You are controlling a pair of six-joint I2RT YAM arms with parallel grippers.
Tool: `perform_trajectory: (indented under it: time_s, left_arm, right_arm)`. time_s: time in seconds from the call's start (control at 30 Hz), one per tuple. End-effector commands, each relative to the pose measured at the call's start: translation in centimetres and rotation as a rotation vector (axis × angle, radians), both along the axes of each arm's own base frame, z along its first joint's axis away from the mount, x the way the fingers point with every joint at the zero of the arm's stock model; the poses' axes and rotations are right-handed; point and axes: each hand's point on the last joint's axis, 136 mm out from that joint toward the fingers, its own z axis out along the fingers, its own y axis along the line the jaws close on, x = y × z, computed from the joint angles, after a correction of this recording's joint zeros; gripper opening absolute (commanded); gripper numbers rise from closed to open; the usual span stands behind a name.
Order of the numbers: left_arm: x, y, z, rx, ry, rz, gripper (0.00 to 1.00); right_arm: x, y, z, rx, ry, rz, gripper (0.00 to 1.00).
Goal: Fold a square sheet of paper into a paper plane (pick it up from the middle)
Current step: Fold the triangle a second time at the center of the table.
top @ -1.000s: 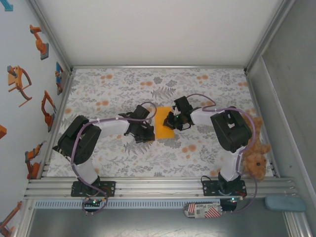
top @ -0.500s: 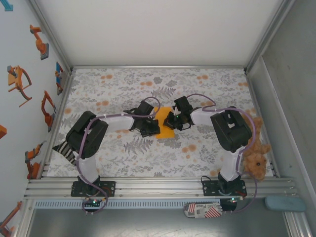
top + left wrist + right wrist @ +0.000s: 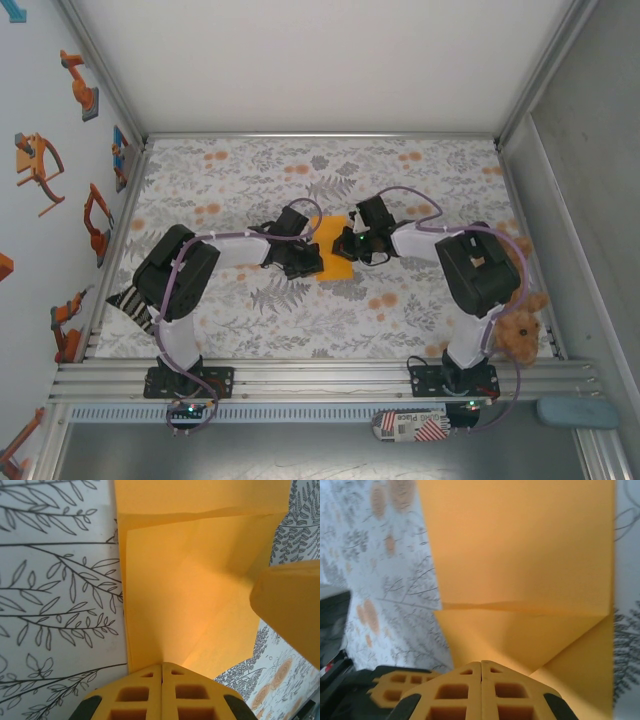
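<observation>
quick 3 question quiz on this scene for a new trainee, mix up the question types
1. True or false: the left gripper and the right gripper both have their jaws wide open.
2. The paper is: A) flat with no creases, B) creased with folds, C) crumpled into a ball.
3. Fill in: the plush teddy lies beside the ___ arm.

Key: 1 false, both are shut. 2 B. 3 right.
</observation>
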Motion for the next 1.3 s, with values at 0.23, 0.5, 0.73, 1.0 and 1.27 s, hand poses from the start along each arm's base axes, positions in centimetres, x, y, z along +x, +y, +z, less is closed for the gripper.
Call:
perform_trajectory:
  time_s: [0.23,0.5,0.73,1.0,1.27]
  left_arm:
    - [-2.1,2.4,-3.1,0.102,0.079,0.02,0.0]
    - [-2.2,2.7,-3.2,0.113,0.081,0.027,0.0]
    - [-2.8,3.7,-3.7,0.156,0.107,0.043,0.0]
    - [-2.6,3.8,-3.4,0.157,0.103,0.049,0.0]
    - [0.9,-0.2,2.3,0.008,-0.009,0.013,0.04]
  right_arm:
    - [-2.0,1.6,-1.2,0.001,0.02,0.06,0.0]
    - [-2.0,1.1,-3.0,-0.042,0.059,0.04,0.0]
    - [-0.3,-1.1,-3.4,-0.074,0.049,-0.013,0.0]
    - [4.3,-5.2,-3.1,-0.077,0.036,-0.113,0.0]
    - [5.4,-7.6,1.2,-0.107,-0.077,-0.192,0.0]
